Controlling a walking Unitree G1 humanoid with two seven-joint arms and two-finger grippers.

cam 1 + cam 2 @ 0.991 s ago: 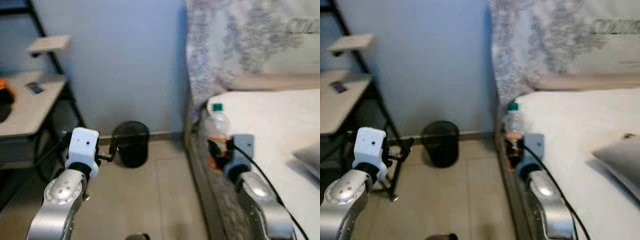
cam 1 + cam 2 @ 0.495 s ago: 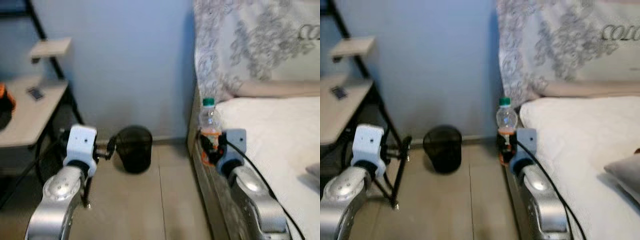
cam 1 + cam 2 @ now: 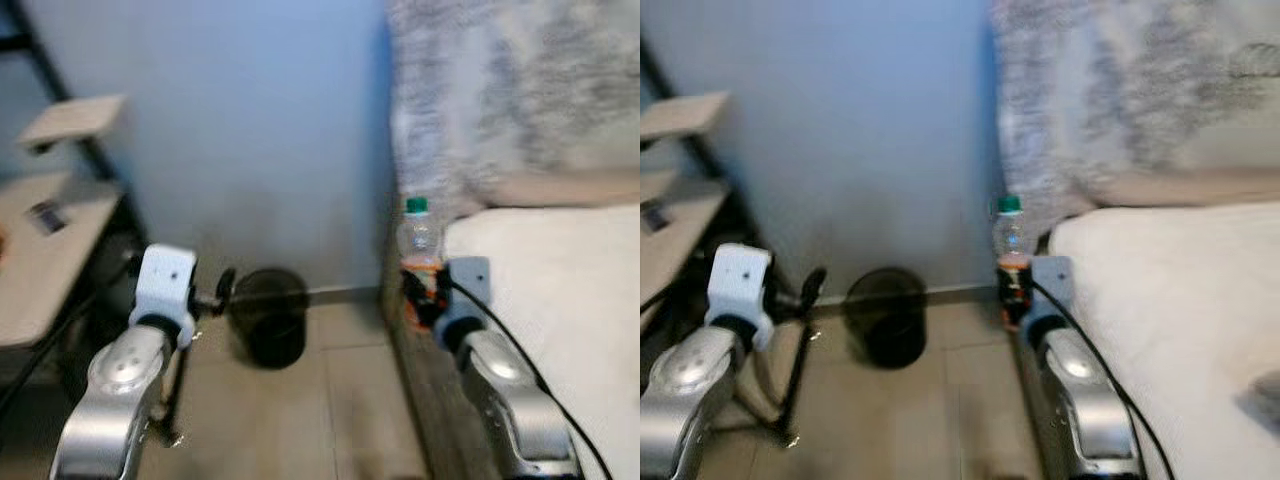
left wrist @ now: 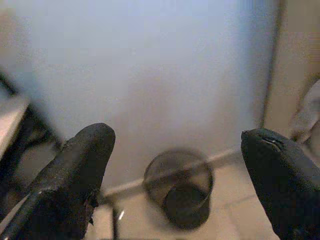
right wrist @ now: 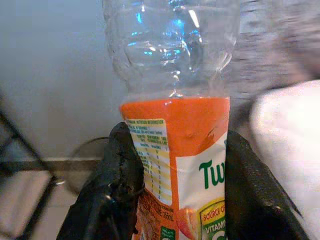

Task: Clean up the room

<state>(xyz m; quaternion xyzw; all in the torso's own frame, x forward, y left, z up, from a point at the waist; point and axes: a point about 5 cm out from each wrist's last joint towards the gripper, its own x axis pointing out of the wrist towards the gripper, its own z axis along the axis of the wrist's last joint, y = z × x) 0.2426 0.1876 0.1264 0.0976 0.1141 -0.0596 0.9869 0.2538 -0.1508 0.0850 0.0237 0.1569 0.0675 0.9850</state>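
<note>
**Bottle in hand, bin not yet reached**

Progress stands about midway, as a judgement: one piece of litter is picked up, and dropping it in the bin is what is left.

Left eye view: the right gripper [image 3: 424,292] is raised at the edge of the bed [image 3: 560,290], clamped round the orange label of a clear plastic bottle [image 3: 420,262] with a green cap, held upright. The black mesh wastebasket [image 3: 270,315] stands on the tiled floor against the blue wall, well apart from the bottle and to its left. The left gripper [image 3: 222,292] is held out forward at about the same height, near the basket's rim in the picture. A black-framed desk [image 3: 50,250] stands at the far left. The picture is blurred.

Right eye view: the same layout; the right arm reaches forward along the bed's side, the bottle above its wrist, and the left arm bends up from the lower left.

Left wrist view: the left gripper's two fingers [image 4: 75,175] stand wide apart with nothing between them, and the wastebasket sits on the floor beyond, framed by the gap.

Right wrist view: both black fingers [image 5: 120,170] press on the bottle's label from either side. The bottle looks empty above the label.
</note>
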